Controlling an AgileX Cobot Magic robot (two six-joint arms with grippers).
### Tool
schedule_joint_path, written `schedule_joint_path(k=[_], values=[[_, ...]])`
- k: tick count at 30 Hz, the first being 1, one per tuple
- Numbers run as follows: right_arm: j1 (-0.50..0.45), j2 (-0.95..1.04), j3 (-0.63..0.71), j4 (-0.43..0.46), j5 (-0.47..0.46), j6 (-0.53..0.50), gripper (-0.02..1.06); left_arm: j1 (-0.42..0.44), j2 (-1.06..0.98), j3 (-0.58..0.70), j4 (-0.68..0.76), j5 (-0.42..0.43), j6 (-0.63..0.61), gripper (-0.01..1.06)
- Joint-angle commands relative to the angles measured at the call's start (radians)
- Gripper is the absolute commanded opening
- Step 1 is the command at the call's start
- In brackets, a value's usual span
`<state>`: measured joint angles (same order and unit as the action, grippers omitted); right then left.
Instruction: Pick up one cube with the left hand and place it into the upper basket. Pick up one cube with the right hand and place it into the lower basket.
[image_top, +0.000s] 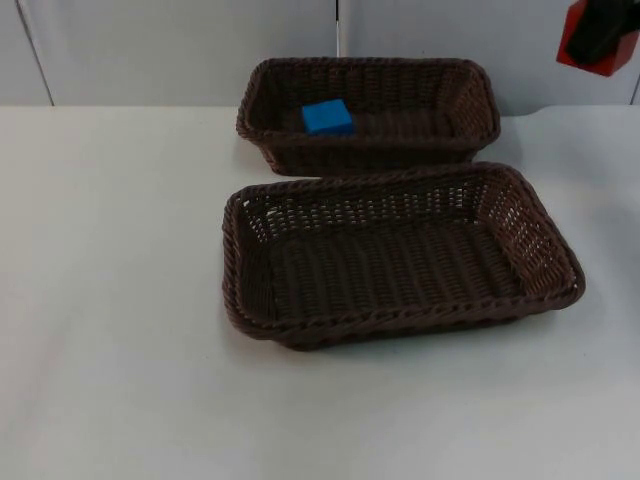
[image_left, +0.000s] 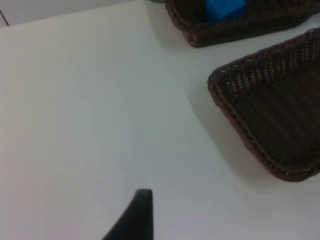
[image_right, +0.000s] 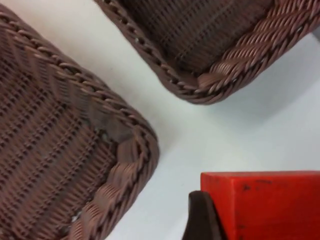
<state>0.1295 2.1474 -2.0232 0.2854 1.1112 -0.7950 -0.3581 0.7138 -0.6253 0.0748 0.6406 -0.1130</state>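
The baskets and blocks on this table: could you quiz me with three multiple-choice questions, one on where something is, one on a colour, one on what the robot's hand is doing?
1. Where is the blue cube?
A. on the bare table
B. in the upper basket
C. in the lower basket

2. What colour is the cube in the right gripper?
A. red
B. green
C. yellow

3. What is in the lower basket now?
A. two cubes
B. one blue cube
C. nothing

Answers:
1 B, the top view shows it lying inside the far basket, near that basket's left end.
2 A, the red cube sits against the black fingertip in the right wrist view.
3 C, its woven floor is bare; the red cube is held up in the air at the top view's upper right.
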Motion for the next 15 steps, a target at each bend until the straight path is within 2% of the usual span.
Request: schedule_joint_path(k=[1, 8, 10, 15], values=[[-0.001, -0.018, -0.006, 0.005, 0.025, 0.032, 0.0, -0.001, -0.006, 0.002, -0.015, -0.017, -0.008, 1.02], [0.016, -0.024, -0.006, -0.032, 0.065, 0.098, 0.0, -0.001, -0.006, 0.002, -0.015, -0.017, -0.008, 1.02], [0.036, -0.033, -0.006, -0.1, 0.067, 0.153, 0.0, -0.001, -0.006, 0.002, -0.015, -0.017, -0.008, 1.02], [0.055, -0.064, -0.006, -0.094, 0.063, 0.216, 0.0, -0.001, -0.006, 0.002, -0.018, -0.017, -0.008, 1.02]])
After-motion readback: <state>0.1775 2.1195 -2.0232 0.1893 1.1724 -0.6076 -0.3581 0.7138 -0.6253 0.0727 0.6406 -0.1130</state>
